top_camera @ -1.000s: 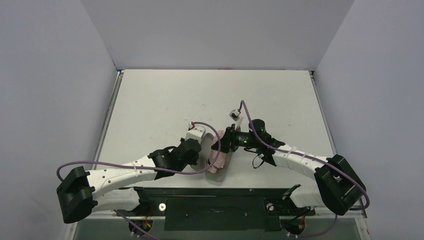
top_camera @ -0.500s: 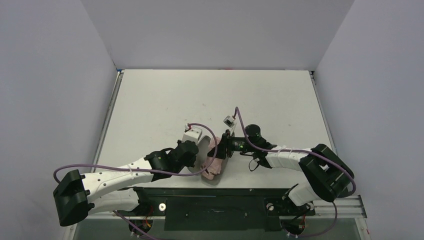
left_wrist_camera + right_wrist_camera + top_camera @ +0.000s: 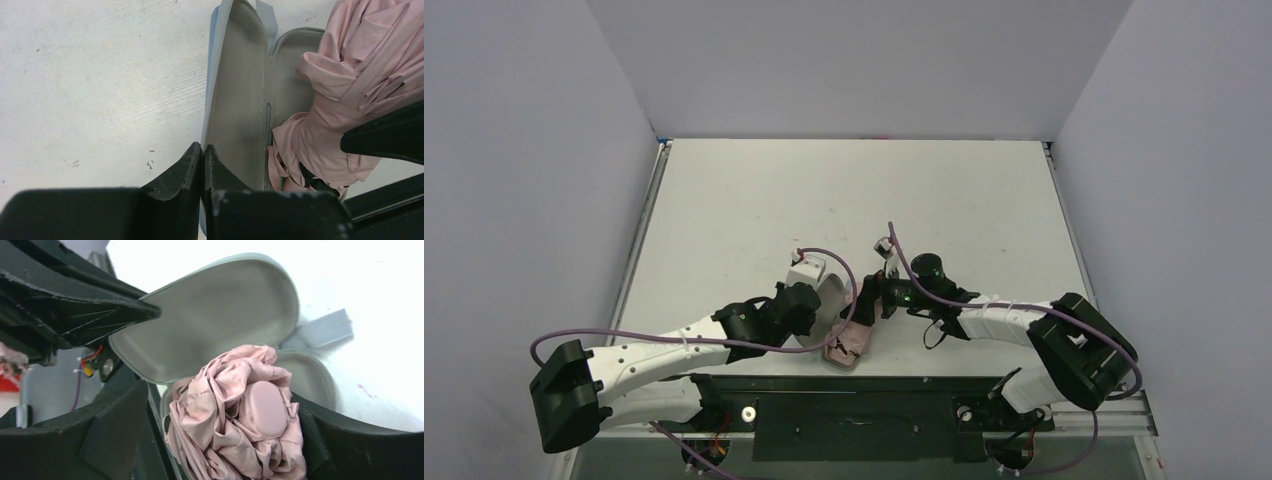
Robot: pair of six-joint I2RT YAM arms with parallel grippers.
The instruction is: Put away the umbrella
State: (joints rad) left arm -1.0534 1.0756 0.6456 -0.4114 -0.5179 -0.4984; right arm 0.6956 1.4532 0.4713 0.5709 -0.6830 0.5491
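Note:
The pale pink umbrella [image 3: 848, 338] [image 3: 235, 420] is folded into a crumpled bundle, its small pink handle [image 3: 267, 407] facing the right wrist camera. It lies in the lower half of an open light blue case [image 3: 287, 75] with a grey lining. The raised case lid [image 3: 240, 90] [image 3: 215, 325] [image 3: 832, 300] stands on edge, and my left gripper [image 3: 203, 150] [image 3: 816, 316] is shut on its rim. My right gripper [image 3: 220, 440] [image 3: 866, 306] is open and straddles the umbrella. Its left finger stands apart from the fabric and its right finger lies against it.
The case sits close to the table's near edge, next to the black base rail [image 3: 864, 400]. A grey strap [image 3: 322, 330] sticks out from the case's far end. White tabletop [image 3: 844, 200] stretches behind, with walls on three sides.
My right gripper's jaws have spread apart around the umbrella. The umbrella and case have shifted slightly toward the near edge, and both wrists followed.

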